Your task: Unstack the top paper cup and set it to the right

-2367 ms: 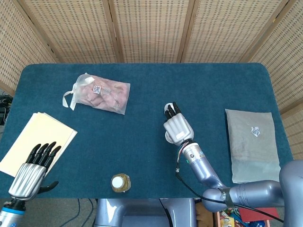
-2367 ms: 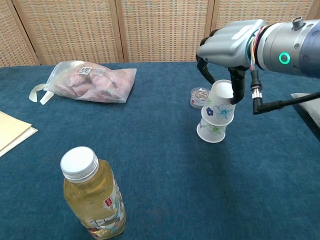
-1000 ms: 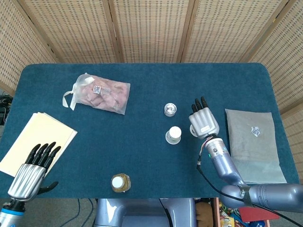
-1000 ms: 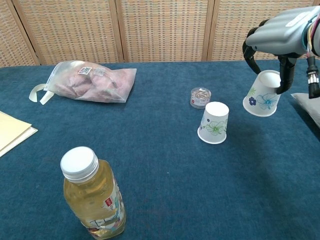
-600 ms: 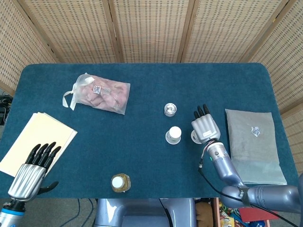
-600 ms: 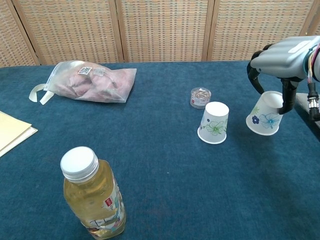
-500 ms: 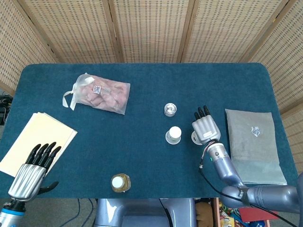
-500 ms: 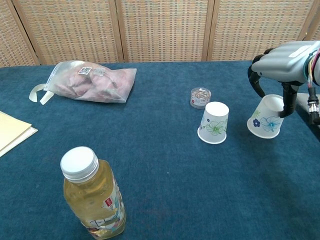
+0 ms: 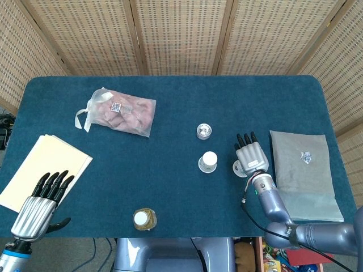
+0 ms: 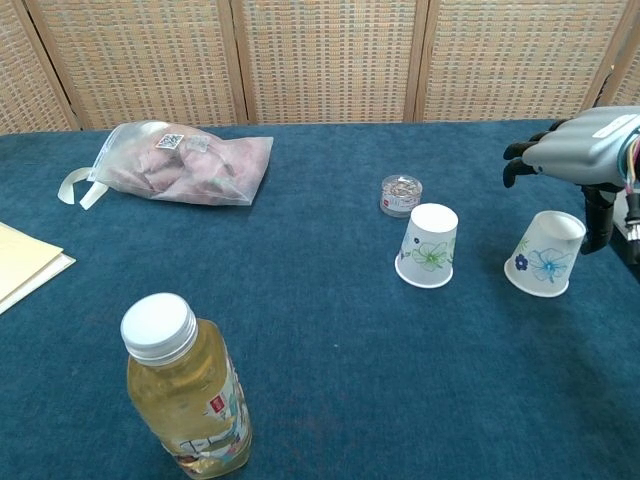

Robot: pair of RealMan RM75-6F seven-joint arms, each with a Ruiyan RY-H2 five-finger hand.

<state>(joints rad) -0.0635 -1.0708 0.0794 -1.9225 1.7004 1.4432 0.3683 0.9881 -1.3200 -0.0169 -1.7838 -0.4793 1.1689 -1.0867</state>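
Your right hand [image 10: 580, 160] hovers with fingers spread over the blue-flowered cup [image 10: 545, 254], which rests upside down on the tabletop [image 10: 320, 330], right of the other cup [image 10: 428, 245]. Placement looks done; lift clear without nudging it.

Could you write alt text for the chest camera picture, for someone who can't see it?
Two upside-down paper cups stand apart on a blue table: a green-flowered cup and, to its right, a blue-flowered cup, with the robot's right hand open just above it. A bottle of yellow drink stands in front, a plastic bag at back left.
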